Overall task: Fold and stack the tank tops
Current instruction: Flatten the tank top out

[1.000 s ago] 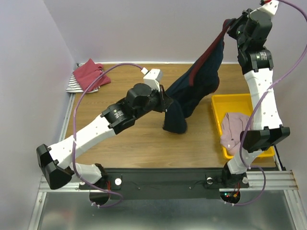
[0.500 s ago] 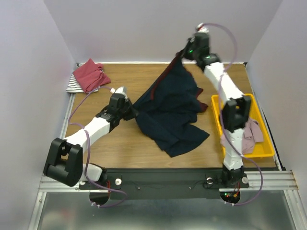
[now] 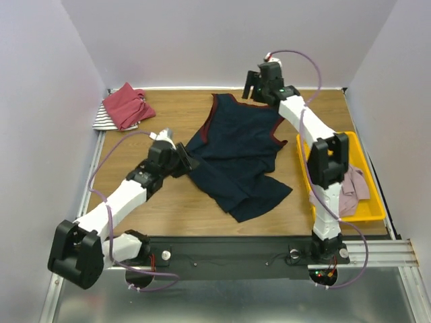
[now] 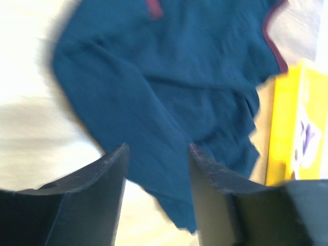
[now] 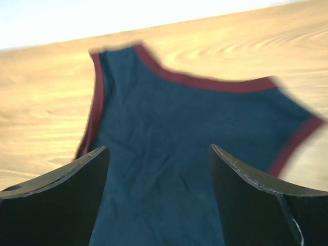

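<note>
- Lying spread on the bench (image 3: 168,202) — navy tank top (image 3: 239,155).
- Left end effector (image 3: 188,161) is hovering at its left edge, right end effector (image 3: 250,86) at its far edge — both with jaws apart, empty.

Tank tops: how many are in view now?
4: navy top spread mid-table; red top in the far-left corner, lying on the striped top; pink top in the yellow tray. Others may be hidden underneath.

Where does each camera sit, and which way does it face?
Top external: above, behind the bases, facing down on the navy cloth tank top; left arm, right arm show.
Left wrist: faces the top and yellow plastic tray; open left claw shows.
Right wrist: faces the maroon neckline; open right claw shows.
Shared: the top.
</note>
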